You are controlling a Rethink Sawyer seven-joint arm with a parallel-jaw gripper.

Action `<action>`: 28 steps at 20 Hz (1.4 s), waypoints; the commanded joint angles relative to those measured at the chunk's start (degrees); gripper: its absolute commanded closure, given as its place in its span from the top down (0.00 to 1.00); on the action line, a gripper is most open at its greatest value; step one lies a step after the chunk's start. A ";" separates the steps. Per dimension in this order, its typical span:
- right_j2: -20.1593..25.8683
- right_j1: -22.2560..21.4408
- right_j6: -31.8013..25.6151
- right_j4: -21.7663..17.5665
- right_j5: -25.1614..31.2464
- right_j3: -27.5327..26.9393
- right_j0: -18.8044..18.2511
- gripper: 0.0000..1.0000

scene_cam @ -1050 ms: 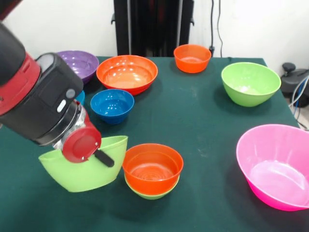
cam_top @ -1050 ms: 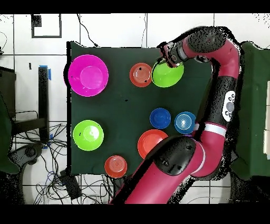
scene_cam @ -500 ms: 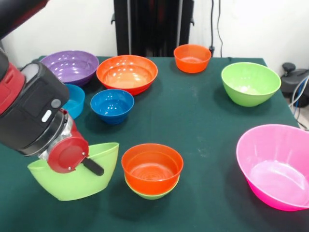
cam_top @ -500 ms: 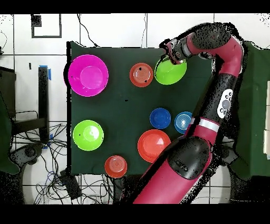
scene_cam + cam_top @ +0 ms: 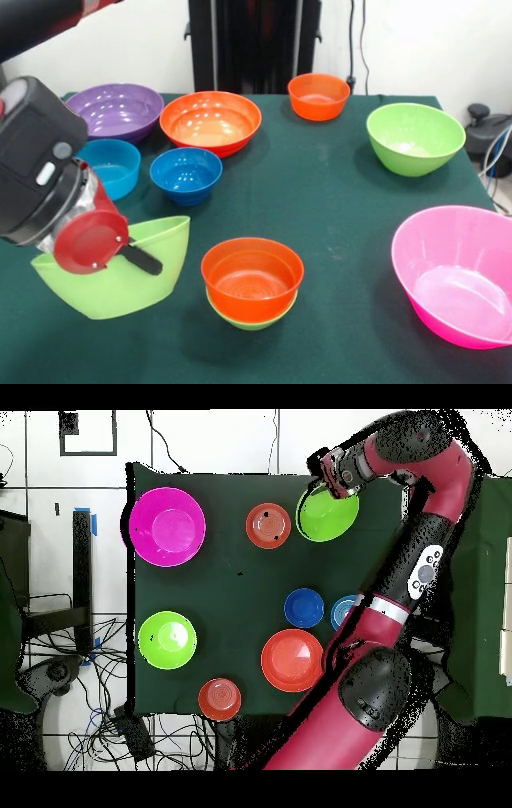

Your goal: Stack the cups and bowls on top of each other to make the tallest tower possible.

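One lime bowl (image 5: 120, 276) hangs tilted off my gripper (image 5: 136, 258), whose jaws pinch its rim, near the table's (image 5: 336, 200) front left corner in the front view. Just right of it sits the tower (image 5: 252, 282), an orange bowl nested in a green one. Overhead, I see the gripper (image 5: 322, 484) at the held bowl's (image 5: 330, 516) rim, the tower (image 5: 268, 525) beside it, by the table's (image 5: 240, 584) top edge.

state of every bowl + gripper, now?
gripper: shut on held green bowl's rim
held green bowl: tilted, gripped
orange bowl: nested in small green bowl
blue bowl: upright, empty
light blue bowl: upright, empty
purple bowl: upright, empty
big orange bowl: upright, empty
far orange bowl: upright, empty
far green bowl: upright, empty
pink bowl: upright, empty
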 commanded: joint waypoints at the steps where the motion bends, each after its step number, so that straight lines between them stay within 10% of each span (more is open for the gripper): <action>1: 20.55 -2.48 -1.10 -17.91 9.34 -6.03 -0.73 0.00; 28: 59.82 -2.59 2.24 -56.84 10.74 -14.83 -0.60 0.00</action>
